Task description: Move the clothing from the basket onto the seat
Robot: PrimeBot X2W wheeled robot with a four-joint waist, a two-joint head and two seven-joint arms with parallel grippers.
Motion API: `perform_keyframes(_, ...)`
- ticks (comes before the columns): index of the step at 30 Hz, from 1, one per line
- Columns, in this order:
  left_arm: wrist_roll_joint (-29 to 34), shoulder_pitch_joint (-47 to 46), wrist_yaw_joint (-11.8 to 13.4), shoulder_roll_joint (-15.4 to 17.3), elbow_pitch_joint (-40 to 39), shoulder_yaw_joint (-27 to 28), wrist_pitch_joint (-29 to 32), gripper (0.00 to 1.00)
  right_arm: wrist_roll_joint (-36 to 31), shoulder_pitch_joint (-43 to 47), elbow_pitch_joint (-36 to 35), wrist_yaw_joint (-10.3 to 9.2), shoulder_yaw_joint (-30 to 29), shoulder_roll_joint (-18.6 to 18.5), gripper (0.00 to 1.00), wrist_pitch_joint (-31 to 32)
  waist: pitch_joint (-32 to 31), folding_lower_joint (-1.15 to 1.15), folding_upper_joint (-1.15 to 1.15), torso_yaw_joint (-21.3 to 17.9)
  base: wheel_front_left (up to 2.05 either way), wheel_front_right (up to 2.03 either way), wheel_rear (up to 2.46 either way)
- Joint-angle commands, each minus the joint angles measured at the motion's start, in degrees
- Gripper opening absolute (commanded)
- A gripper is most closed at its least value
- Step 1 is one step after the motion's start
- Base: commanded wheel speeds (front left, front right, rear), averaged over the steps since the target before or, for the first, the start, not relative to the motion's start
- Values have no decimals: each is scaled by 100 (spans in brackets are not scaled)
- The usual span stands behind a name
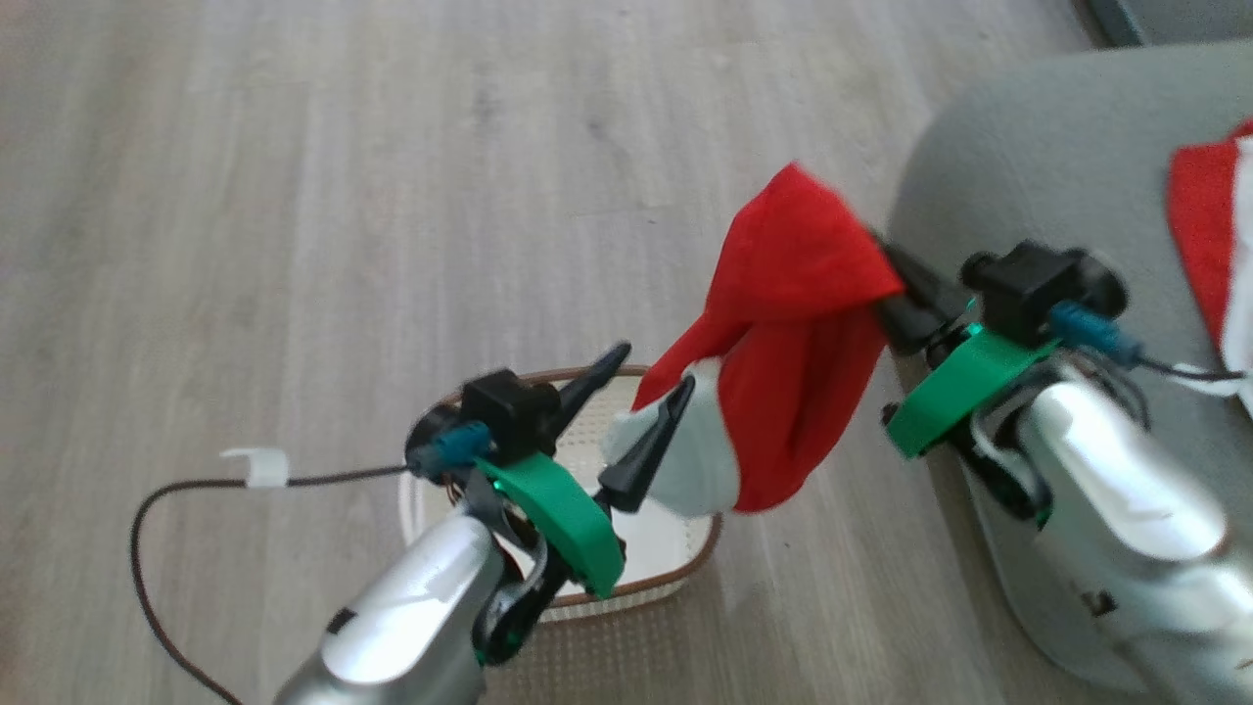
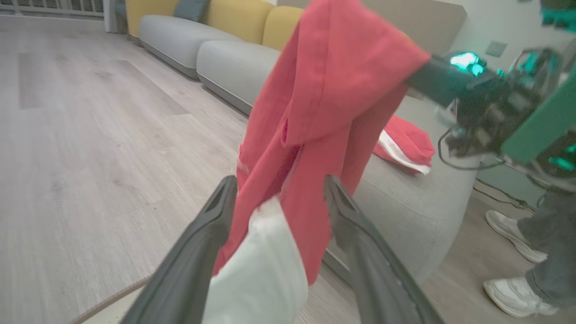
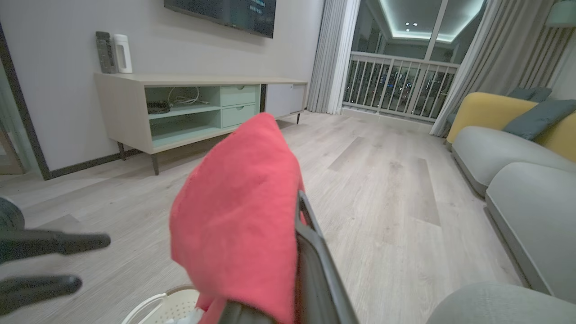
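Observation:
A red garment with a white band, part of the clothing, hangs in the air above the basket. My right gripper is shut on its upper edge, beside the grey-green seat. My left gripper stands open over the basket, its fingers either side of the garment's white lower end without pinching it. In the left wrist view the clothing hangs between my open left gripper. In the right wrist view the clothing drapes over my right gripper. A second red garment lies on the seat.
Wooden floor surrounds the basket. A dark cable with a white clip trails from my left arm. A person's feet in white shoes stand beside the seat. A sofa and a low TV cabinet line the walls.

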Motion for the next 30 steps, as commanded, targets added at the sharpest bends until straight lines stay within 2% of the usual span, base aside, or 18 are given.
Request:
perform_keyframes(1,113,-147,-70,-70,16,154,-92,100,23,-251,-291,-2,-115,-119,0,-32,143,0,0,-344,0,0,0)
perform_keyframes(4,248,-70,-154,-243,196,200,-113,100,31,-208,-487,-2,-280,-281,0,-32,211,0,0,-535,0,0,0)
perform_keyframes(10,611,34,-243,-424,23,426,-117,100,20,-34,-820,-2,-556,-511,0,-32,343,0,0,-875,0,0,0)
perform_keyframes(18,785,89,-277,-467,-112,442,-117,100,-33,177,-975,-2,-681,-572,0,-32,384,0,0,-1412,0,0,0)
perform_keyframes(30,661,35,-281,-470,-206,183,-118,100,-88,253,-1017,-2,-897,-649,0,-32,459,0,0,-2158,0,0,0)
